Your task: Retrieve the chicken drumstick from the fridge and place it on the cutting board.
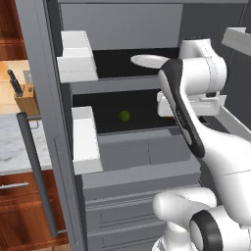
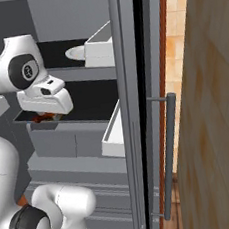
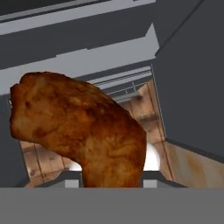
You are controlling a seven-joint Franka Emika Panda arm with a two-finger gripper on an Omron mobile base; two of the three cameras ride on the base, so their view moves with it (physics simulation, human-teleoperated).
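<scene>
While fingers (image 3: 112,181) clamp chicken drumstick (image 3: 81,131), apparently just off middle shelf of fridge (image 1: 142,147), robot should draw straight back, keep grip steady, clear door bins (image 1: 86,139), then swing toward cutting board.

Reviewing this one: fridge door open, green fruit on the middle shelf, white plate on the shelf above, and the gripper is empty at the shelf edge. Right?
One thing is off: the gripper is not empty. The hand view shows the chicken drumstick held between the fingertips. The rest stands: the fridge is open, the green fruit on the middle shelf, the white plate on the shelf above.
</scene>
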